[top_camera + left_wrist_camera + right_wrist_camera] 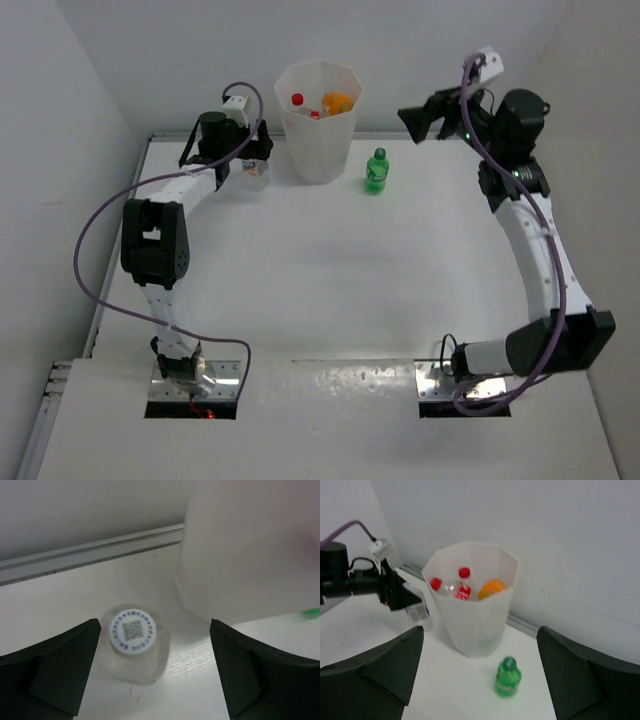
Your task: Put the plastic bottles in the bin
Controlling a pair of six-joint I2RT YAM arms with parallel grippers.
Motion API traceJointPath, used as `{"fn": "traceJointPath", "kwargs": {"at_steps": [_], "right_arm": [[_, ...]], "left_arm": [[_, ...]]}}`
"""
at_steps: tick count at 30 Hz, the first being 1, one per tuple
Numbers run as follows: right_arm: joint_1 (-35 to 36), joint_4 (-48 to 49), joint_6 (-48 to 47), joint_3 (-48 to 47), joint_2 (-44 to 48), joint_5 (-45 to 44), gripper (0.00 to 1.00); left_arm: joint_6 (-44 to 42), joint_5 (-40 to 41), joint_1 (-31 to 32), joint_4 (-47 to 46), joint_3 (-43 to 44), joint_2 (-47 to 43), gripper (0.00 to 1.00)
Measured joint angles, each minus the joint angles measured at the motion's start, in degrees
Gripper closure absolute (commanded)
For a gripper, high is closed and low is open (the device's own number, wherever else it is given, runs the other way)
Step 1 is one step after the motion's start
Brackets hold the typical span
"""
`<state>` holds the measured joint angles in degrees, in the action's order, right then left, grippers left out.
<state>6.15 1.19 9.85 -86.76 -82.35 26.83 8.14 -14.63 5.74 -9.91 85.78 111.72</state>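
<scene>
The green bottle stands upright on the desk near its far edge, just to the right of the bin and apart from it. The bin itself sits at the far edge, a little left of the middle. Looking into it through my right wrist camera I count two red-capped bottles and an orange bottle leaning against the inside wall; anything deeper down I cannot make out. On the bin's left side a clear bottle with a white printed cap stands upright on the desk, close to the bin wall. My left claw is down at that bottle and released: its fingers sit wide on either side, with a visible gap between the right one and the plastic, so nothing is gripped. My right claw hangs high near the far right corner, pointed toward the bin. It is spread wide too, with nothing between its fingers, and the bin and the green bottle show in the gap.
</scene>
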Motion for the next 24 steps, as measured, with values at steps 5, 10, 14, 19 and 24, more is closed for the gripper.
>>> {"fn": "traceJointPath", "kwargs": {"at_steps": [5,10,14,19,24], "right_arm": [[-5.4,-4.2,-1.4,15.9,11.0,0.9,0.07],[-9.6,-7.8,-1.6,25.4,14.7,2.3,0.07],[-10.5,-9.0,-1.0,30.4,16.4,2.4,0.07],[-10.5,-9.9,-0.8,33.2,16.5,1.8,0.07],[-10.4,-9.8,-0.8,33.9,15.9,1.5,0.06]], "left_arm": [[0.0,2.5,0.2,1.1,2.0,3.3,0.34],[-0.5,2.0,-0.1,1.4,2.1,3.0,0.79],[-0.9,1.6,-0.8,4.3,1.9,0.0,0.86],[0.1,1.3,-2.7,7.1,2.9,-8.9,0.87],[4.2,-0.2,-3.2,6.5,15.7,-14.4,0.84]]}}
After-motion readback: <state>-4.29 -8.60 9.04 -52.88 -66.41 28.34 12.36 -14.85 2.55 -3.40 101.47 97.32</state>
